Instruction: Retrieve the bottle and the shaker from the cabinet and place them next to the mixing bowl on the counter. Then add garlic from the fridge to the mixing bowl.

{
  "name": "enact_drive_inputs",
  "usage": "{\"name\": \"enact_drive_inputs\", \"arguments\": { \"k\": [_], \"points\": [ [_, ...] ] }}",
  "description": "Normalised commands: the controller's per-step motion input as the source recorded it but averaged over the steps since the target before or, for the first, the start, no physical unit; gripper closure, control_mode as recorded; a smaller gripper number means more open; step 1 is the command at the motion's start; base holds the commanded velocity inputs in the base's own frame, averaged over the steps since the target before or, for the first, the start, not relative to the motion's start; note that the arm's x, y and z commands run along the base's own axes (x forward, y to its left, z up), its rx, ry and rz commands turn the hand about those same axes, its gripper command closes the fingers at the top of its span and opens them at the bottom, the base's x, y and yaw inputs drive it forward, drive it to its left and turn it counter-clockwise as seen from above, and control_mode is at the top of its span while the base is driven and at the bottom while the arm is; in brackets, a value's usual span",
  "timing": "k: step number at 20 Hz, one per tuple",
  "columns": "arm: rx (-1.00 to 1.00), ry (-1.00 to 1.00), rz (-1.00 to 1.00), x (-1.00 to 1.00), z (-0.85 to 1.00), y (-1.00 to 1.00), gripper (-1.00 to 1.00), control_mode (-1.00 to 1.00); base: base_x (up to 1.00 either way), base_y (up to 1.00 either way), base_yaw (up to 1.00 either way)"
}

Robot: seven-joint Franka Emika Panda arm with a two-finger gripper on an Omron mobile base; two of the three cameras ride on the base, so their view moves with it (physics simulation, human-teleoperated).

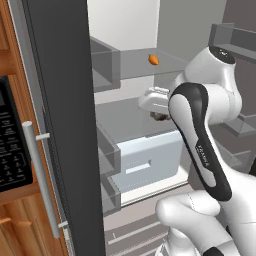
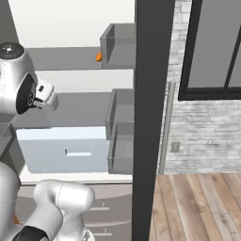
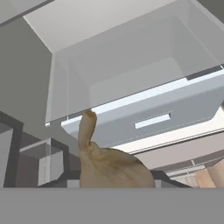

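The gripper (image 1: 159, 116) is closed on the garlic (image 3: 109, 164), holding the tan bulb in front of the open fridge (image 1: 65, 100). A small orange item (image 1: 154, 59) sits on the upper shelf. The name FRANKA shows on the robot's arm.

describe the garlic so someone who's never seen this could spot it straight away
Look in front of the open fridge. The garlic sits at the end of the white arm, in the shut gripper: a tan, papery bulb with a stubby stem, unlike the small orange item on the upper shelf.
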Motion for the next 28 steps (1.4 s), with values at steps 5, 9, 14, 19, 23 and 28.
{"name": "enact_drive_inputs", "arguments": {
  "k": [5,9,14,19,23,28],
  "points": [
    [0.00,0.00,0.00,0.00,0.00,0.00,1.00,1.00,-0.89,0.10,0.00],
    [0.00,0.00,0.00,0.00,0.00,0.00,1.00,1.00,-1.00,0.08,-0.02],
    [0.00,0.00,0.00,0.00,0.00,0.00,1.00,1.00,-0.88,-0.02,-0.37],
    [0.00,0.00,0.00,0.00,0.00,0.00,1.00,1.00,-0.14,-0.05,-0.87],
    [0.00,0.00,0.00,0.00,0.00,0.00,1.00,1.00,0.00,0.00,-0.98],
    [0.00,0.00,0.00,0.00,0.00,0.00,1.00,1.00,0.00,0.00,-0.98]
  ]
}}
